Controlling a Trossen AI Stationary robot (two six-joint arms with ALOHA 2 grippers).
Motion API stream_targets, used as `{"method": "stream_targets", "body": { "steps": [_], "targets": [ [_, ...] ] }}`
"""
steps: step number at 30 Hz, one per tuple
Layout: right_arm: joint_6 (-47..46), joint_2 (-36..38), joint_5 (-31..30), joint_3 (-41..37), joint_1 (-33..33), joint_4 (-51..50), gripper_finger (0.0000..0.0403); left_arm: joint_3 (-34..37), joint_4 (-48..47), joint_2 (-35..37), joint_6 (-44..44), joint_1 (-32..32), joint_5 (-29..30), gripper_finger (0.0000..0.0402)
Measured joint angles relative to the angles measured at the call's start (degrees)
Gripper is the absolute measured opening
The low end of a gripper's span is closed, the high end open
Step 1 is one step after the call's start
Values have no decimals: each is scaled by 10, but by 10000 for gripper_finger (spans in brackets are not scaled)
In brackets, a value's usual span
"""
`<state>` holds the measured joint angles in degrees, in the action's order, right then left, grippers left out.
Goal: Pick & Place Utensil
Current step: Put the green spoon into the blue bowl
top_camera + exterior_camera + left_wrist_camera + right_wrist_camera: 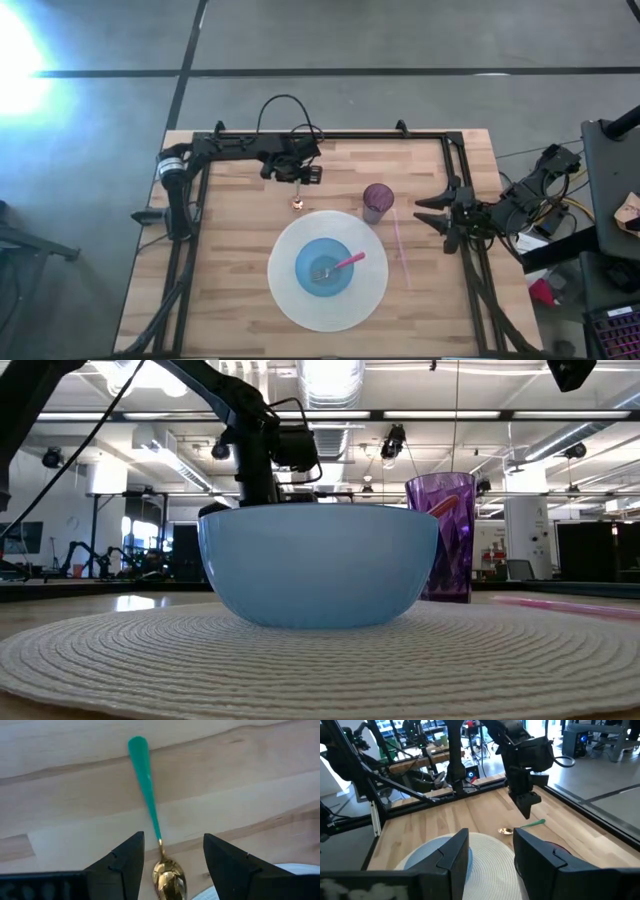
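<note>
Blue bowl [318, 565] on woven placemat [300, 660], left gripper [172, 865] spread wide above teal-handled spoon [150, 805] on desk [230, 240], right gripper [490, 852] open at desk's edge.

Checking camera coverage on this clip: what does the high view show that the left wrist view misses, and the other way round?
Only the high view shows the blue bowl with a pink-handled fork in it, the round placemat, the purple cup, a pink straw and the right gripper waiting at the table's right edge. Only the left wrist view shows the spoon's green handle and gold bowl clearly, lying free between the left gripper's open fingers. Both show the spoon and wooden table.
</note>
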<state>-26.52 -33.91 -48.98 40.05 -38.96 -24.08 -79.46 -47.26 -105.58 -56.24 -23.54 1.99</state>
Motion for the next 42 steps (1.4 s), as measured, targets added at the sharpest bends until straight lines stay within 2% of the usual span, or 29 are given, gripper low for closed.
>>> {"method": "stream_targets", "body": {
  "steps": [13, 23, 32, 42],
  "targets": [
    [2, 0, 0, 0, 0, 0, 148, 47, 7, 0, -52, 13, 26, 195],
    [0, 0, 0, 0, 0, 1, 148, 48, 52, -6, -54, 24, 41, 195],
    [-3, 0, 0, 0, 0, 3, 148, 46, 49, -55, -48, 24, 41, 195],
    [-3, 0, 0, 0, 0, 3, 148, 42, 22, -67, -34, 25, 61, 182]
  ]
}}
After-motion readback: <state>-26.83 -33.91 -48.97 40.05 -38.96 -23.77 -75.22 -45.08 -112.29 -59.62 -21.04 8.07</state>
